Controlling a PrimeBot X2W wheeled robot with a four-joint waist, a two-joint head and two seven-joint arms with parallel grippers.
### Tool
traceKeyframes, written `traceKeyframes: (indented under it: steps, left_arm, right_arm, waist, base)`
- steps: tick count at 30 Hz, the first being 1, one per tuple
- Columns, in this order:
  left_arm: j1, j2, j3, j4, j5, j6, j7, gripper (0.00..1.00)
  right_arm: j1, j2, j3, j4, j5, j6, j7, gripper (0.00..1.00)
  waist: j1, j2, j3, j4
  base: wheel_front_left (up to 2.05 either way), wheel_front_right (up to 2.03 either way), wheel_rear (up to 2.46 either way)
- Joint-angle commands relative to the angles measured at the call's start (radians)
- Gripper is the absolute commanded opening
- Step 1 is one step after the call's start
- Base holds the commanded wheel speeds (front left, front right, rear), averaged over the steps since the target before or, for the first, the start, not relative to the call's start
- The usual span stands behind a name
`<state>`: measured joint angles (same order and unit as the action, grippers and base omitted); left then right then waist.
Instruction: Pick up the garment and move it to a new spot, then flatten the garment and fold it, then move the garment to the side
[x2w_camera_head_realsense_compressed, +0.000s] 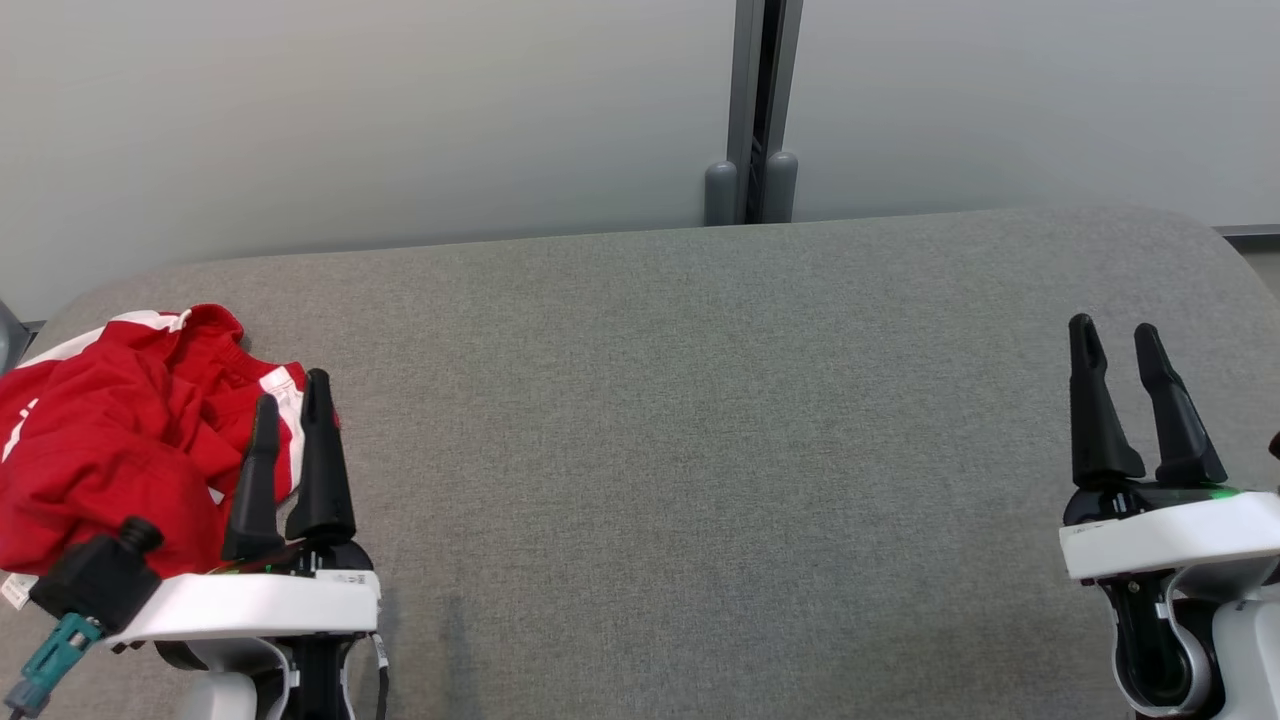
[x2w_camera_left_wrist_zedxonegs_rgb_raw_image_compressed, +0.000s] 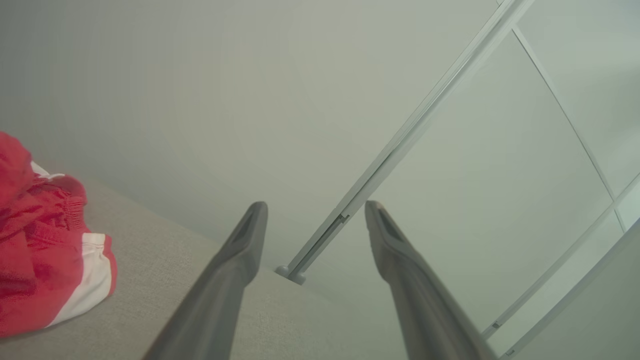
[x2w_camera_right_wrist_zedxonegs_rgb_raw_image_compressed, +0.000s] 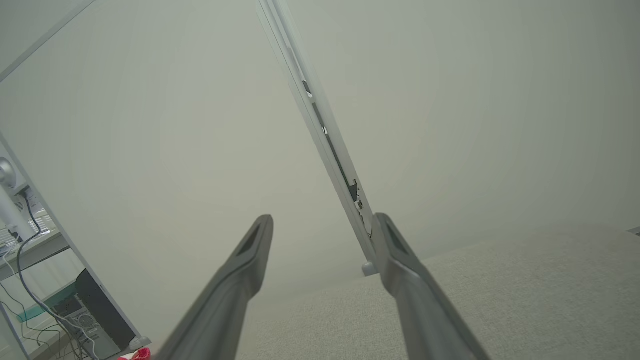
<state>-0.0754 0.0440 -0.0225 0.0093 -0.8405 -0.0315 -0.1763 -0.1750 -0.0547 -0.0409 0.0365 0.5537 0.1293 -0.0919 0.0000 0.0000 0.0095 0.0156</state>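
Observation:
A crumpled red garment (x2w_camera_head_realsense_compressed: 110, 430) with white stripes lies in a heap at the left end of the grey fabric table (x2w_camera_head_realsense_compressed: 700, 420). My left gripper (x2w_camera_head_realsense_compressed: 292, 390) stands at the heap's right edge, open and empty, fingers pointing away from me. In the left wrist view the garment (x2w_camera_left_wrist_zedxonegs_rgb_raw_image_compressed: 45, 260) lies off to the left of the gripper (x2w_camera_left_wrist_zedxonegs_rgb_raw_image_compressed: 316, 206), clear of both fingers. My right gripper (x2w_camera_head_realsense_compressed: 1112, 330) hovers open near the table's right end, far from the cloth. The right wrist view shows its fingers (x2w_camera_right_wrist_zedxonegs_rgb_raw_image_compressed: 250, 260) spread, and a scrap of red garment (x2w_camera_right_wrist_zedxonegs_rgb_raw_image_compressed: 136, 354) at the bottom edge.
A pale partition wall with a grey upright post (x2w_camera_head_realsense_compressed: 752, 110) runs behind the table's far edge. The table's corners are rounded. In the right wrist view a desk with cables and a computer tower (x2w_camera_right_wrist_zedxonegs_rgb_raw_image_compressed: 95, 310) stands off to the side.

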Motion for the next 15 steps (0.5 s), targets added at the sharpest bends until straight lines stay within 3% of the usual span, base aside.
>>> traceKeyframes:
  steps: [1, 15]
  left_arm:
    - [-0.001, 0.005, -0.014, -0.026, 0.066, 0.019, -0.006, 1.0]
    - [0.043, 0.006, -0.139, 0.024, 0.406, 0.113, -0.029, 1.0]
  right_arm:
    - [-0.019, -0.011, 0.013, -0.013, -0.045, 0.001, -0.016, 1.0]
    - [0.008, -0.001, 0.075, 0.055, -0.195, 0.002, -0.062, 1.0]
  waist:
    - [0.0, 0.0, 0.0, 0.001]
    - [0.0, 0.0, 0.005, 0.006]
  base:
    - [0.0, 0.0, 0.0]
    - [0.0, 0.0, 0.0]
